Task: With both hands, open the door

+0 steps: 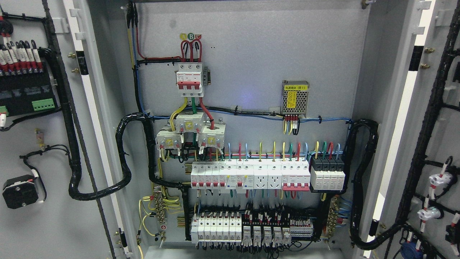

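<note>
- Both doors of the electrical cabinet stand wide open; the left door (43,144) swings out at the left edge, the right door (431,144) at the right edge, each showing its wired inner face
- Neither robot hand appears in the view, so how their fingers stand cannot be told
- Between the doors, the back panel (251,54) carries a red-and-white breaker (189,81) up top; rows of switches (248,176) sit lower down

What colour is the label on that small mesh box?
Yellow, with dark print; the label shows best in the head view.
</note>
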